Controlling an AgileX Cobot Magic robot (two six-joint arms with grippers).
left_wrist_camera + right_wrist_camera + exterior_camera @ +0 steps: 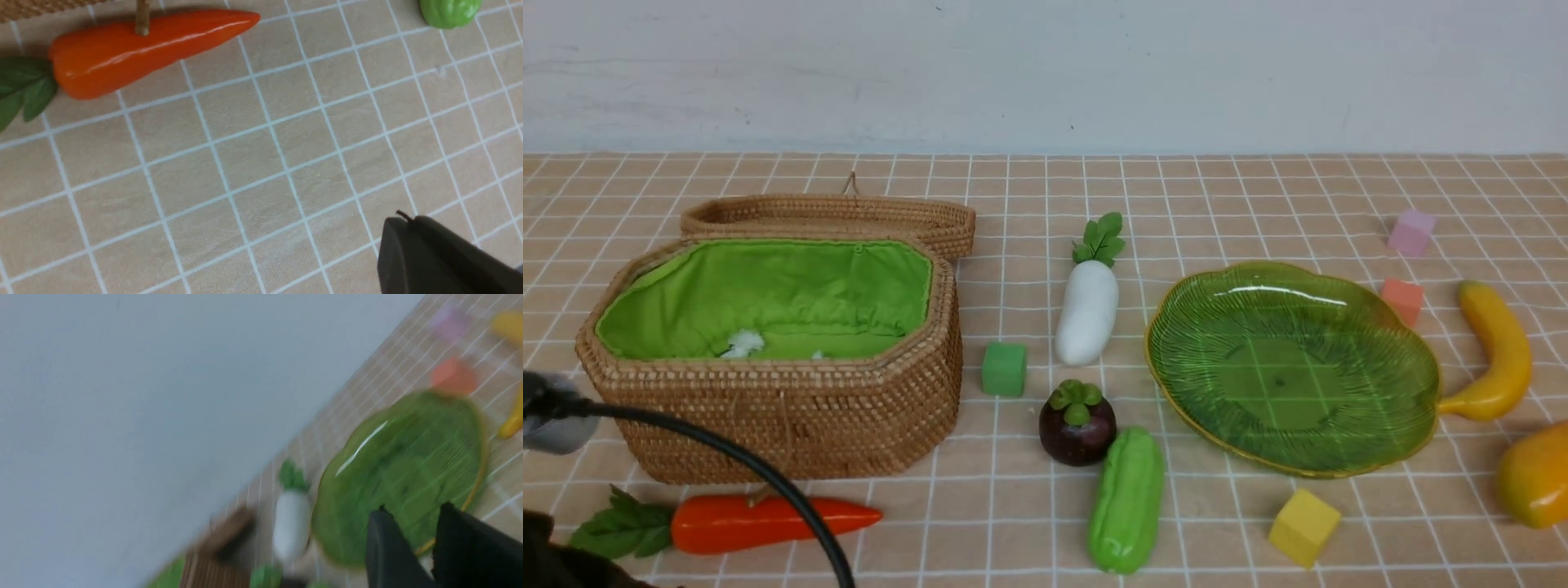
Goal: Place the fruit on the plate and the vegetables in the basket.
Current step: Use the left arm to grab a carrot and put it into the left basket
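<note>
Only one dark finger of the left gripper pokes into its wrist view, but the gripper is closed; it hangs over bare checked tablecloth, and the front view catches just a black cable low on the left. Over to the right gripper — two dark fingers a narrow gap apart, nothing between them, in a badly blurred wrist view with the plate beyond. That green ribbed plate sits right of centre and carries nothing. Fruit is scattered around it: the banana curves along its right side with the near tip right at the rim, the mango lies at the right edge of the front view, and the mangosteen stands left of the plate, tight beside the gourd. Just behind those two lies the radish, leaves pointing away. On the left, the basket stands with its lid thrown back and its green lining showing — no vegetable inside. Along its front wall lies the carrot, leaves to the left, with the loop clasp dangling over it. Foam cubes dot the cloth: a green cube beside the radish, a yellow cube in front of the plate, an orange cube and a pink cube behind it.
</note>
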